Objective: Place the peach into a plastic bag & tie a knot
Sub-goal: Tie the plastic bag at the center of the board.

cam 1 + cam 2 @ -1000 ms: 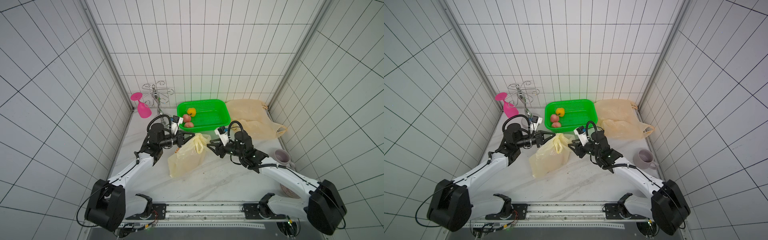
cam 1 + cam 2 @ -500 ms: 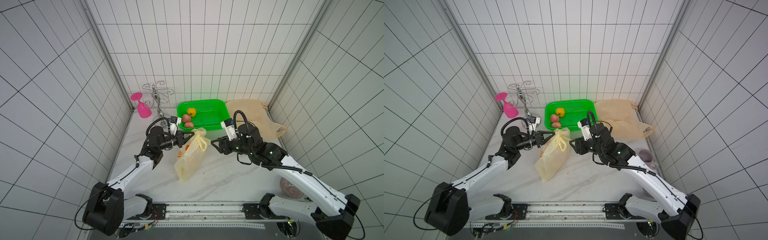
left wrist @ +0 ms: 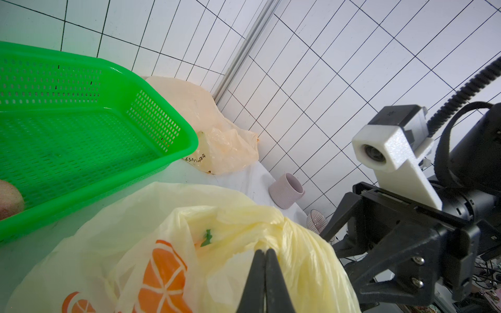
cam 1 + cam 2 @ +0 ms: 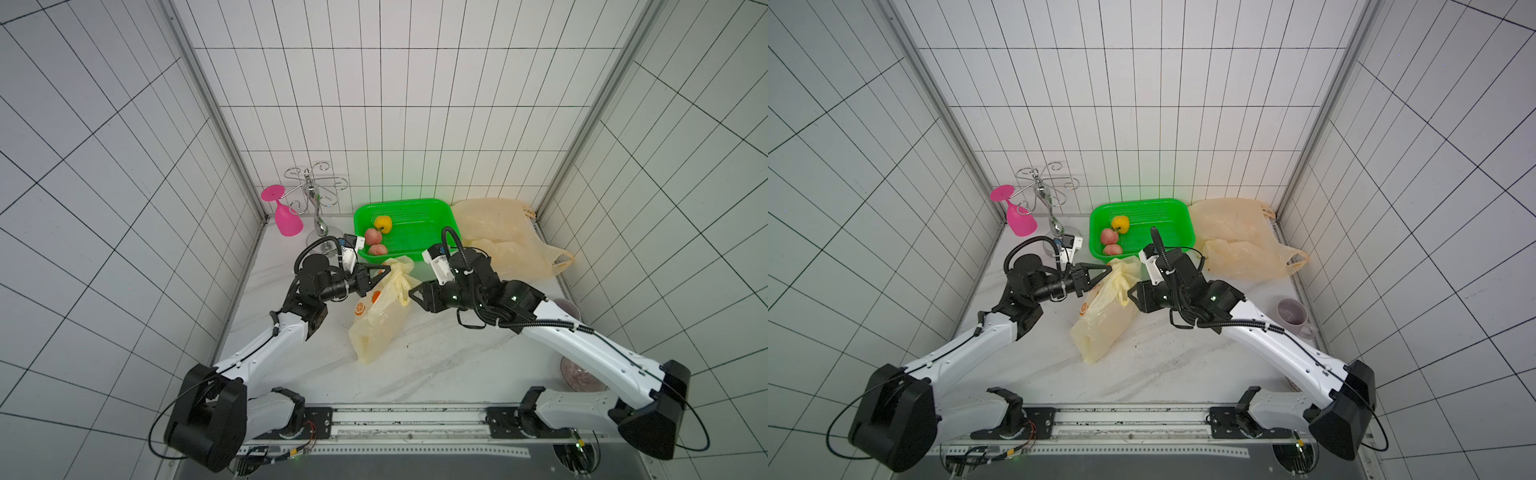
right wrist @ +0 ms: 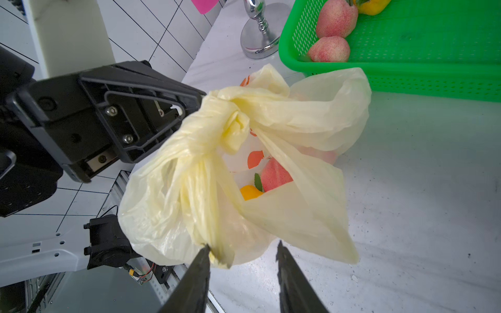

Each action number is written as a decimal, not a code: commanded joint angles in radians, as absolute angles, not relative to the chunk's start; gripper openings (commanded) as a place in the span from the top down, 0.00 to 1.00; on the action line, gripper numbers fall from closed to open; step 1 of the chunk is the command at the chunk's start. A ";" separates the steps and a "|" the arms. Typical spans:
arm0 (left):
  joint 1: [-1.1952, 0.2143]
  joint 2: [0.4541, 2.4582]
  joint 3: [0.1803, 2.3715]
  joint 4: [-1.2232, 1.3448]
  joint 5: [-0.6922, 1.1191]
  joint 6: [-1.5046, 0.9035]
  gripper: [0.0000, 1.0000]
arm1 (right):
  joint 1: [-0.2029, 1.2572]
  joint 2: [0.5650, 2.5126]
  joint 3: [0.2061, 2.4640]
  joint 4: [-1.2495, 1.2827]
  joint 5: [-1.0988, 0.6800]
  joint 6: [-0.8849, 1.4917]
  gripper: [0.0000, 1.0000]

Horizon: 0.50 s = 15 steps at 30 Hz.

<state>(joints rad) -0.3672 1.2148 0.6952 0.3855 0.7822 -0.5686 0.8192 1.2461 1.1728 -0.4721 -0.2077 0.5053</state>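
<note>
Peach [image 5: 273,173]: pink, inside the yellow bag, seen through the gap under the knot
Plastic bag [image 4: 376,328]: pale yellow with an orange-slice print, in the middle of the table between the two grippers and just on the near side of the green basket; its bottom rests on the marble and its top is lifted toward the left
Knot [image 5: 226,122]: the twisted handles are wound together at the top of the bag, and a gap shows below them
Left gripper [image 3: 265,253]: pressed together on the bag film at the knot, holding the top up
Right gripper [image 5: 242,245]: spread, with nothing between the jaws; one fingertip [image 5: 203,260] touches the loose end of a twisted handle, the other stands clear of that strand
Basket [image 4: 432,203]: green and perforated, at the far edge in the centre
Basket peaches [image 4: 373,236]: two, in the left part of the basket, with a yellow fruit [image 4: 382,223] just beyond them
Beige bag [image 4: 498,237]: crumpled in the far right corner, against the basket's right side
Mug [image 4: 1292,313]: lilac, upright, by the right wall
Rack [image 4: 316,195]: chrome with curled arms, far left
Goblet [image 4: 286,220]: pink, foot up and tilted, beside the rack in the far left corner
Glass dish [image 4: 575,370]: near right, partly hidden by the right arm
</note>
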 commanded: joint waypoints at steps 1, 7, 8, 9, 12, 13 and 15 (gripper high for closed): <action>-0.373 1.197 0.690 0.407 0.776 -0.570 1.00 | 0.831 1.246 1.292 -0.443 -0.219 0.527 0.56; -0.373 1.195 0.692 0.394 0.771 -0.559 1.00 | 0.843 1.232 1.314 -0.470 -0.216 0.515 0.52; -0.373 1.196 0.692 0.398 0.771 -0.561 1.00 | 0.845 1.243 1.312 -0.474 -0.218 0.514 0.53; -0.372 1.196 0.693 0.401 0.772 -0.565 1.00 | 0.847 1.256 1.309 -0.477 -0.221 0.514 0.54; -0.373 1.195 0.694 0.403 0.772 -0.567 1.00 | 0.855 1.277 1.287 -0.459 -0.218 0.521 0.61; -0.373 1.195 0.695 0.403 0.773 -0.568 1.00 | 0.856 1.278 1.279 -0.454 -0.209 0.524 0.64; -0.373 1.188 0.699 0.394 0.777 -0.567 1.00 | 0.856 1.281 1.269 -0.456 -0.174 0.518 0.75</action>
<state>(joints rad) -0.3706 1.2133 0.6952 0.3843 0.7811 -0.5682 0.8463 1.2697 1.1992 -0.4583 -0.2138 0.5152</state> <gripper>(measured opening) 0.047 0.289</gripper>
